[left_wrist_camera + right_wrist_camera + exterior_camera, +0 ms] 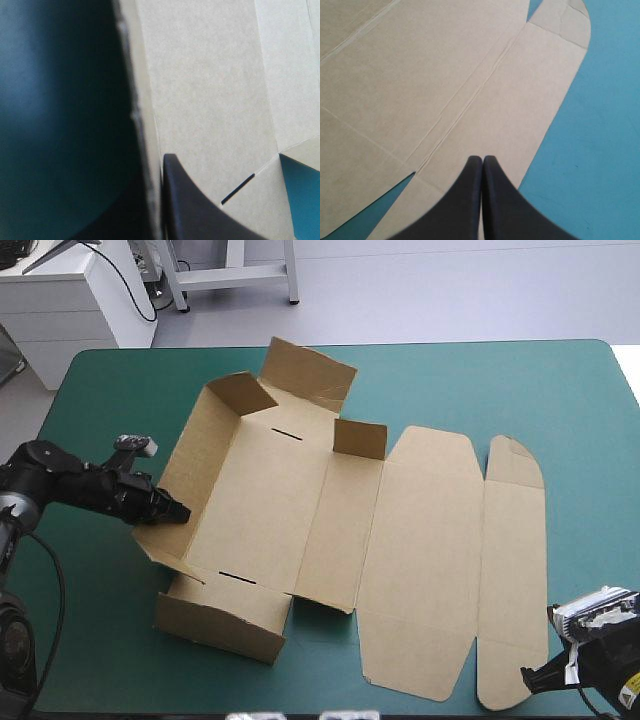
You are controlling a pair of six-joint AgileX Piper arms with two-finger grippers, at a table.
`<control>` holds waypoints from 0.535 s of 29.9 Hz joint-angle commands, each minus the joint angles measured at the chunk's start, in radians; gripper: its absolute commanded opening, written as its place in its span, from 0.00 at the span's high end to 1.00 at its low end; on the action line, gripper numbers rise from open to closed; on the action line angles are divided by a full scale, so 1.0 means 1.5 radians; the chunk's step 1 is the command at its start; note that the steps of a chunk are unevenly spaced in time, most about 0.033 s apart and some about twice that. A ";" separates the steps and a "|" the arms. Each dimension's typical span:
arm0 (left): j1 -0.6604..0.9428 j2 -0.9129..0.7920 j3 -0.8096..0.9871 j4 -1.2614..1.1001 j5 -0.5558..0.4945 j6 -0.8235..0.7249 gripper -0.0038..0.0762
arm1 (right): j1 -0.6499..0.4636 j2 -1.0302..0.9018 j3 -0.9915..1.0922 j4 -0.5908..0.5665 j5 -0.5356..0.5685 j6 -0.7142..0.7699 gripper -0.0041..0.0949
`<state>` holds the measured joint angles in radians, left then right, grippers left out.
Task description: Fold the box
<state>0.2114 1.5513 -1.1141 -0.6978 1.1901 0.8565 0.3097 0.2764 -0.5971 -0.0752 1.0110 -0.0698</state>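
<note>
On the teal-green surface (450,380), the brown box (300,490) is seen half-formed at the middle.
Its left wall (185,465) and end flaps are raised, while the lid panel (425,550) is laid flat toward the right. The left pincer (178,511) is pinched on that wall's rim, one black finger inside. The right pincer (482,161) is pressed together, empty, over the lid's outer flap (510,580). Wall-raising is judged the step in hand; next, the end panels probably need to be rolled inward until their tabs can be seated in the floor slots (240,578).
</note>
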 commanded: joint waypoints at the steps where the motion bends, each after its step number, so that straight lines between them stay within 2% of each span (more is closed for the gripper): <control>1: -0.077 -0.024 -0.092 0.026 0.053 -0.038 0.96 | -0.005 0.009 -0.017 -0.004 -0.036 -0.005 0.98; 3: -0.136 -0.022 -0.150 0.095 0.034 -0.066 0.96 | -0.005 0.009 -0.017 -0.004 -0.036 -0.005 0.98; 9: -0.302 -0.022 -0.270 0.282 -0.107 -0.105 0.96 | -0.005 0.009 -0.017 -0.004 -0.039 0.003 0.98; 16: -0.447 -0.022 -0.291 0.453 -0.278 -0.104 0.96 | -0.005 0.009 -0.017 -0.004 -0.039 0.028 0.98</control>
<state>-0.3927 1.5531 -1.5155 -0.0945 0.9212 0.7011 0.3097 0.2764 -0.5971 -0.0752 1.0110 -0.0458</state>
